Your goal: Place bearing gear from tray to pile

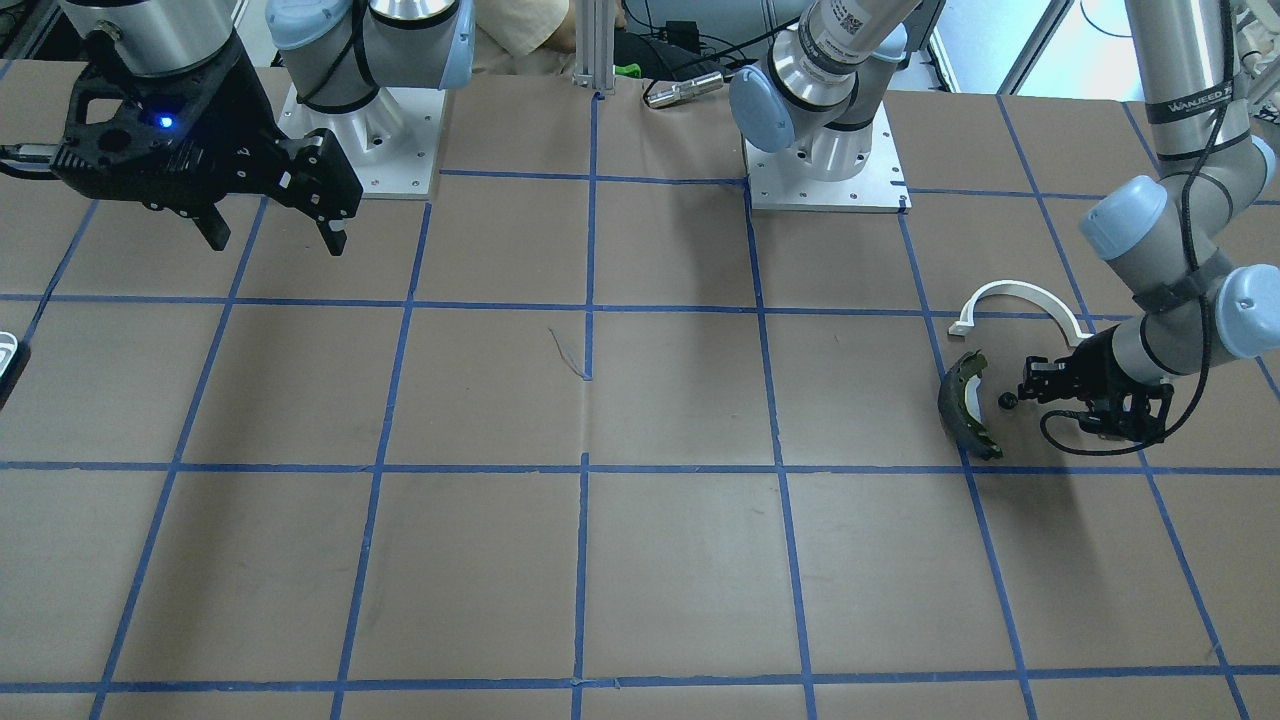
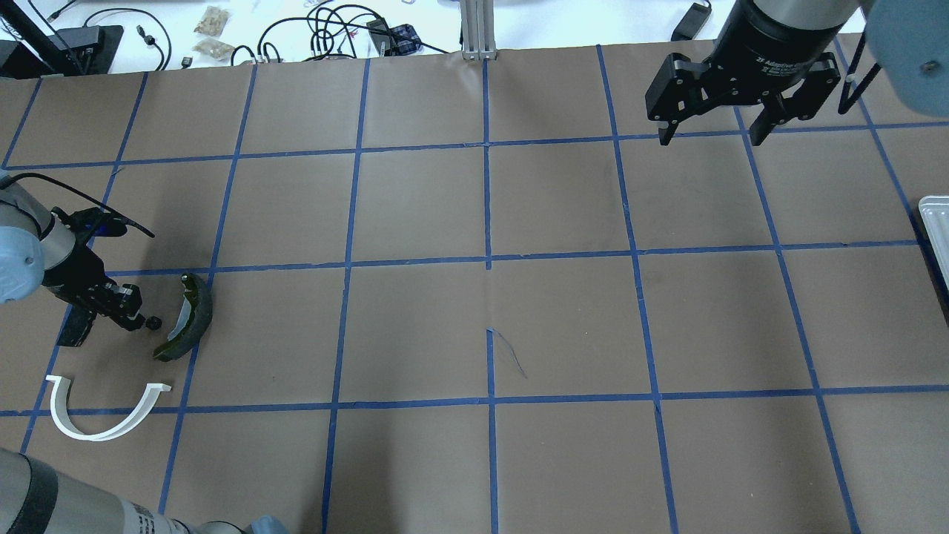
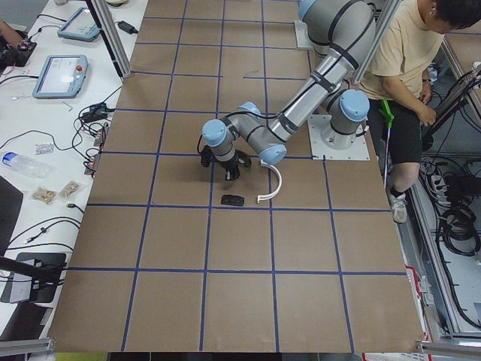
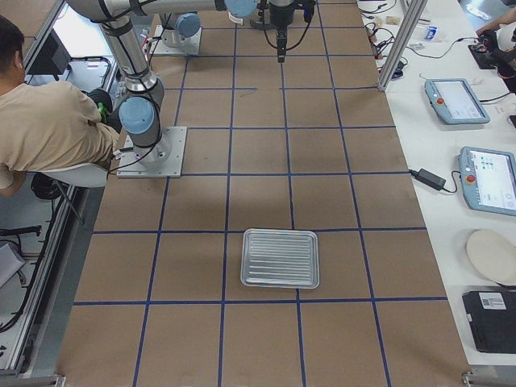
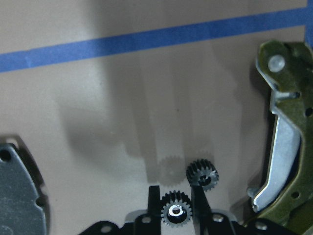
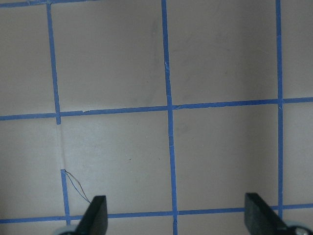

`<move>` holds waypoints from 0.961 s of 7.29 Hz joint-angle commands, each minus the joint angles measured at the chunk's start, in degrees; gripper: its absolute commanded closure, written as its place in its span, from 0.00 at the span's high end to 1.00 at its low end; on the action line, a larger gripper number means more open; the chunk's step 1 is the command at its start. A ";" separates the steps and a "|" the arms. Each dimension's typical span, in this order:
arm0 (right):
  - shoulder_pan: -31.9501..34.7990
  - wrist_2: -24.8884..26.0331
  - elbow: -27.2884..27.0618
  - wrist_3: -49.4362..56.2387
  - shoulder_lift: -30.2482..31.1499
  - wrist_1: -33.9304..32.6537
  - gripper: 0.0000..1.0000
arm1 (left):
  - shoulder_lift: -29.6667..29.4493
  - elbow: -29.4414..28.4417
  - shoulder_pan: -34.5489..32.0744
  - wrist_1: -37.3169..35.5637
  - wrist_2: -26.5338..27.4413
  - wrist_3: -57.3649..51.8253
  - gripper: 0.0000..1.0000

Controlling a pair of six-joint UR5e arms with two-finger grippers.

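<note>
The left pincer (image 5: 175, 196) is clamped on the bearing gear (image 5: 176, 213), low over the counter (image 5: 98, 98) at the pile (image 2: 194, 315), beside its brake shoe (image 5: 288, 98). The release step appears to be in hand: lower, then part the fingers clear of the neighbouring gear (image 5: 202, 174). The right pincer (image 2: 710, 137) hangs wide apart.

Matt brown paper (image 2: 563, 319) all over, crossed by smooth blue tape (image 2: 487, 200). The brake shoe (image 5: 288, 147) shows bare bright metal with dull olive lining. Beside the brake shoe, the arched strip (image 2: 104, 430) looks like smooth white plastic, and the gear (image 5: 176, 213) is dark, its bore shiny.
</note>
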State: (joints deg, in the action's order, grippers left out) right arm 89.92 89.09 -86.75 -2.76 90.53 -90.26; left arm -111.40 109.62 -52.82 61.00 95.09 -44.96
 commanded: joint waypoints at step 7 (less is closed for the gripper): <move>-0.01 -0.06 0.00 0.03 0.00 0.00 1.00 | 4.51 -3.70 -1.84 3.65 0.45 4.85 1.00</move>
State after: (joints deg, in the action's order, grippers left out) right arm 89.96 89.00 -86.75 -2.72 90.53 -90.26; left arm -108.43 107.44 -53.96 61.56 95.45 -42.90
